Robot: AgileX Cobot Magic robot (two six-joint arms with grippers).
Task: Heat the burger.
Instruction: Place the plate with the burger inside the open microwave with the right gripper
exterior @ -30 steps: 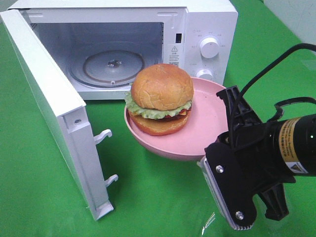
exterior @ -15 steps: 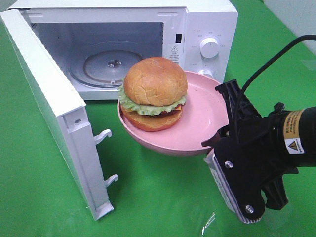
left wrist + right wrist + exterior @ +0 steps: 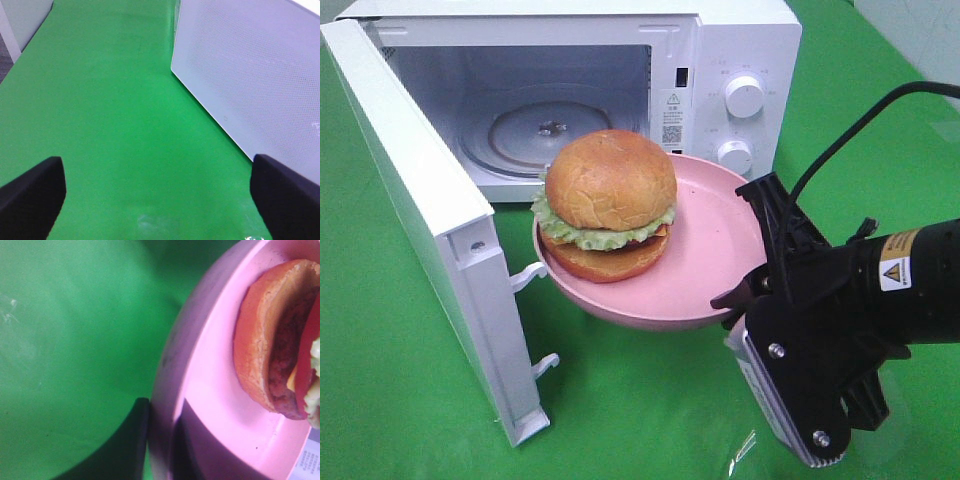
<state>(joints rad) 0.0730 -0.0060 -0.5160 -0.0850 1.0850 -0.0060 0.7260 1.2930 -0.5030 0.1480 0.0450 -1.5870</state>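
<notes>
The burger (image 3: 608,195), with a golden bun, green lettuce and dark filling, sits on the left part of a pink plate (image 3: 705,265). The plate hangs in the air just in front of the open microwave (image 3: 720,40). My right gripper (image 3: 737,295) is shut on the plate's right rim. The right wrist view shows the rim (image 3: 167,390) pinched between the dark fingers (image 3: 132,440), with the burger (image 3: 267,350) beyond. My left gripper (image 3: 160,197) is open over bare green cloth, beside the outer face of the microwave door (image 3: 250,75); it is out of the high view.
The microwave door (image 3: 415,200) stands swung out to the left, its latch hooks (image 3: 528,275) close to the plate. A glass turntable (image 3: 550,130) lies inside the cavity. Two knobs (image 3: 745,97) sit on the right panel. Green cloth (image 3: 620,400) covers the table.
The right arm has carried the plate and burger to the left, toward the microwave opening. Its grip on the rim is unchanged.
</notes>
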